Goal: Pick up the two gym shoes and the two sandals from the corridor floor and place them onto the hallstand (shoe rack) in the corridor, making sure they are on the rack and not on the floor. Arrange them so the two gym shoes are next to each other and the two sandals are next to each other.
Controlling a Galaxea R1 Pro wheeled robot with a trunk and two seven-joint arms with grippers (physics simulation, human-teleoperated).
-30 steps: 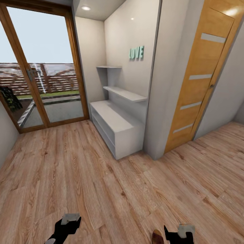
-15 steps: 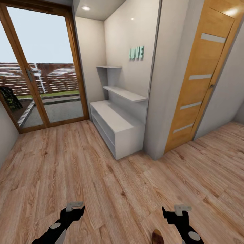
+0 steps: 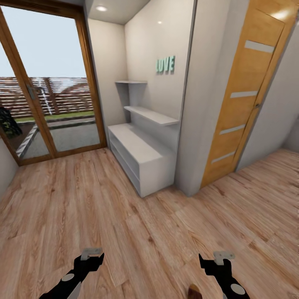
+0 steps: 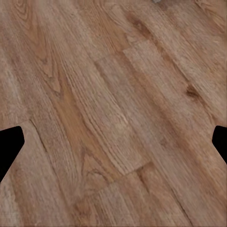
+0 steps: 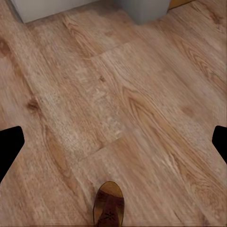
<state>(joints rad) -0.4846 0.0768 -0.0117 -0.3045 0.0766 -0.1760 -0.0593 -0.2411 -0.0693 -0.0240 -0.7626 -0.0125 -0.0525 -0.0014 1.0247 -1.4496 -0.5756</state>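
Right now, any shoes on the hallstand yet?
No, the hallstand top and shelves look bare; one sandal lies on the floor.

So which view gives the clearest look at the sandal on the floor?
The right wrist view: the sandal shows its brown toe end and dark straps on the corridor floor. The head view catches just a brown tip at the frame's bottom edge.

Sandal (image 5: 109,205) on wood-plank floor (image 3: 124,232)

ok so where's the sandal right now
One sandal lies on the wood floor at the head view's bottom edge, just left of the right tool, apart from it.
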